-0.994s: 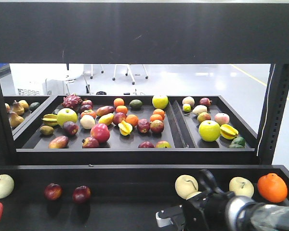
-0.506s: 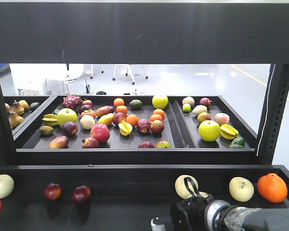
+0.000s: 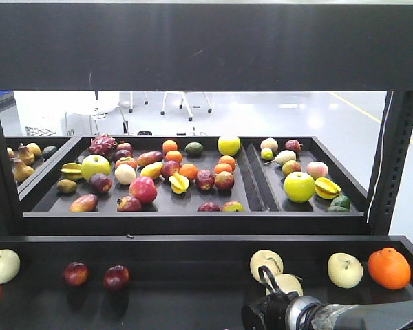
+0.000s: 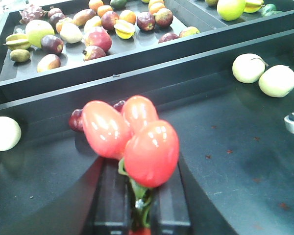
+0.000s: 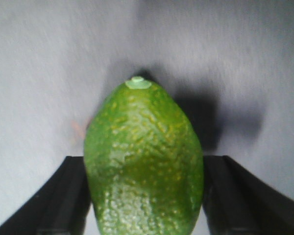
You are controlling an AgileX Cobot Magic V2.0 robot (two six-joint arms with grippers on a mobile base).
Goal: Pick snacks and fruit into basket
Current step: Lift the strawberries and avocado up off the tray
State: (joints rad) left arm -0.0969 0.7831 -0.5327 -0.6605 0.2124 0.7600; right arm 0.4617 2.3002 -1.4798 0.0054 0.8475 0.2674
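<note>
Green fruit (image 5: 144,161) sits centred between the right jaws, flanked at 3 and 9, long axis toward 12; whether they pinch it, I cannot tell. Separately, the left jaws pinch the stem of a red cluster (image 4: 152,152).

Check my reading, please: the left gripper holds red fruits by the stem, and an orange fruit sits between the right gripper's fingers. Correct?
One error: the fruit between the fingers of the right gripper is green, not orange; the right wrist view shows it. The left gripper holds the red fruits.
</note>
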